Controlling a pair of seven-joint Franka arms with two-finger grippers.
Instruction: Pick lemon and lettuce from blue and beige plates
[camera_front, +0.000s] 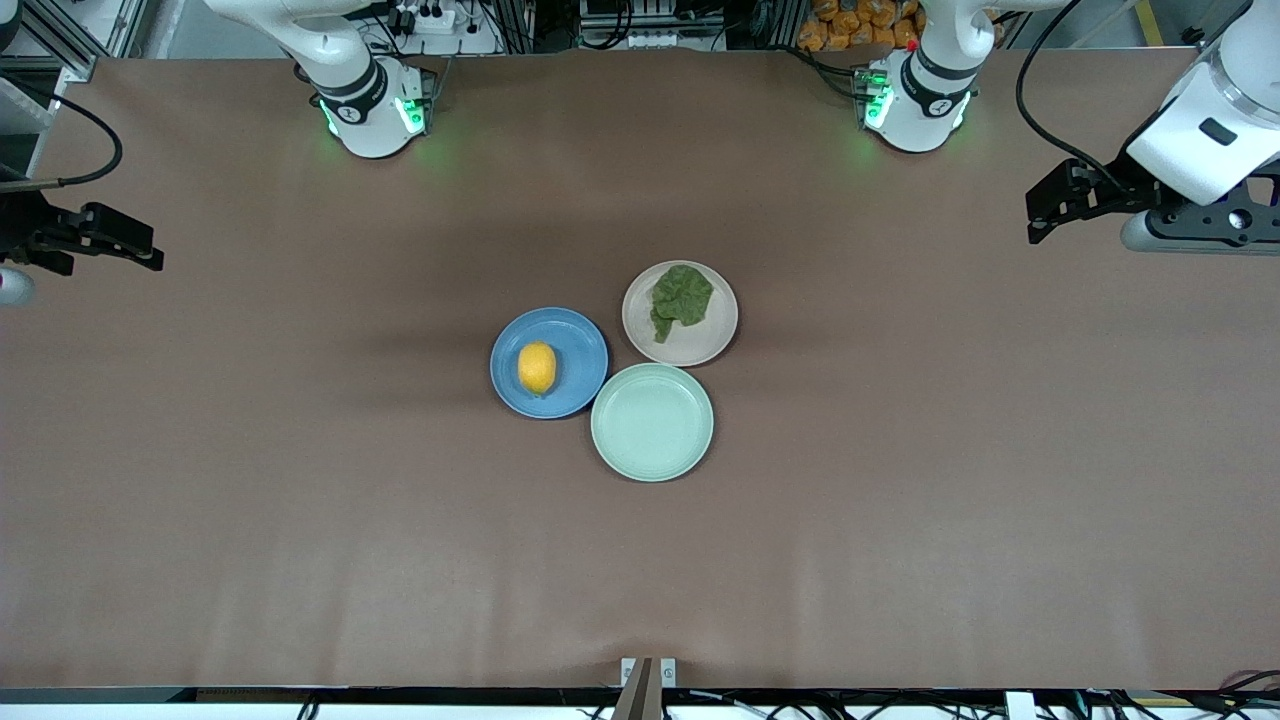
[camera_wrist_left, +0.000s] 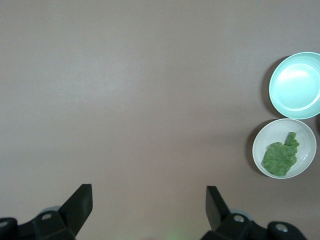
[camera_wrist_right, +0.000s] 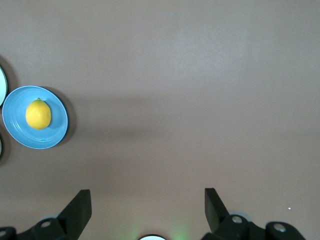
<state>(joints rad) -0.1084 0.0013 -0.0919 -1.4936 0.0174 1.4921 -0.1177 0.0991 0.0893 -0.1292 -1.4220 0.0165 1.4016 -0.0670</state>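
1. While both arms wait at the ends of the brown counter (camera_front: 300, 520), three plates of equal size sit clustered near its middle; the green plate (camera_front: 652, 422) serves as the landmark.
2. Blue plate (camera_front: 549, 362): just beside the green plate, toward the right arm's end of the counter and a little farther from the front camera; their rims touch or nearly touch.
3. Beige plate (camera_front: 680, 313): just beside the green plate and farther from the front camera than it, rims close to touching.
4. Green plate itself: nearest of the three to the front camera, with nothing on it.
5. Left pincer (camera_front: 1035, 215): up in the air over bare counter at the left arm's end, well apart from the green plate. Its own wrist view shows the fingers (camera_wrist_left: 80, 202) spread wide with nothing between them.
6. Right pincer (camera_front: 150, 250): over bare counter at the right arm's end, well apart from the green plate. Its fingers (camera_wrist_right: 80, 210) also stand wide apart, gripping nothing.
7. Lettuce (camera_front: 681, 299): a wrinkled dark green leaf lying on the beige plate, on the part of it away from the green plate.
8. Lemon (camera_front: 537, 367): a small yellow fruit lying on the blue plate, slightly off centre, away from the green plate.
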